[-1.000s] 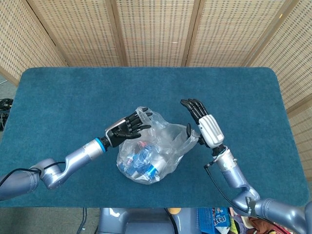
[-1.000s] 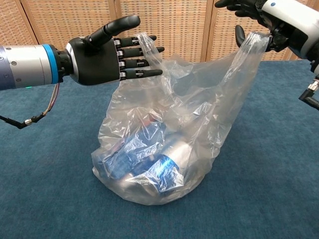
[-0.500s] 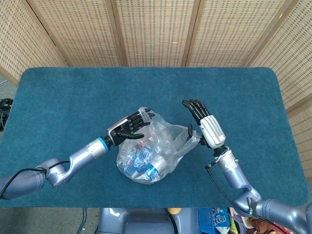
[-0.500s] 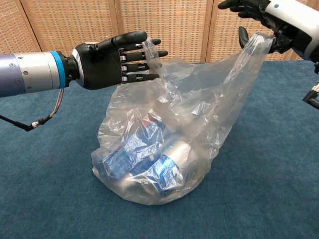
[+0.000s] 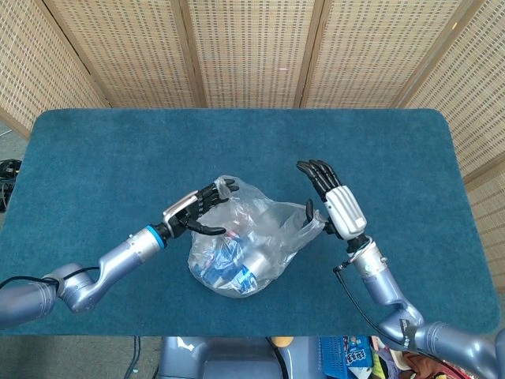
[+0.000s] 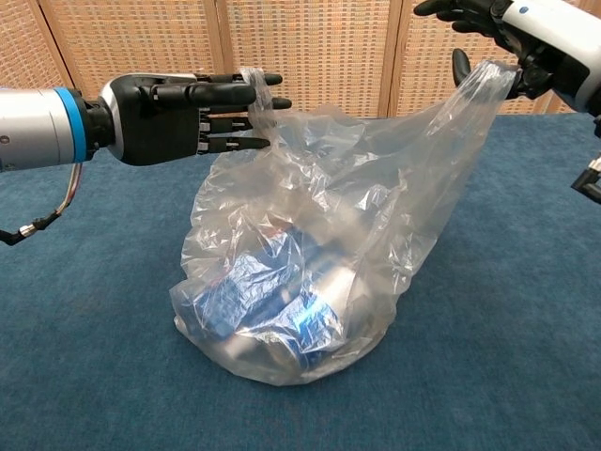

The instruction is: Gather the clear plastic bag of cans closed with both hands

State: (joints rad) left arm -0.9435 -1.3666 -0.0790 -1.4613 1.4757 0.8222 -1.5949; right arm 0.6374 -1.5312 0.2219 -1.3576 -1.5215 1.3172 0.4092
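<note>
Rotated flatter, left hand (image 6: 174, 117) holds the bag (image 6: 310, 254) handle; right hand (image 6: 526, 47), partly cropped, holds the other.

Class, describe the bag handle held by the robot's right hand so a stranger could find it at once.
On the blue table sits a clear plastic bag of cans. Its far-right corner stretches up into a handle looped over the right hand's thumb; the other handle meets the left hand.

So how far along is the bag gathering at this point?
Early. The right hand holds one corner of the clear plastic bag pulled up. The left hand has its fingers at the opposite top edge, though a firm grip is not clear. The blue and silver cans sit inside on the blue table. The bag's mouth is open; bringing both sides together remains.
</note>
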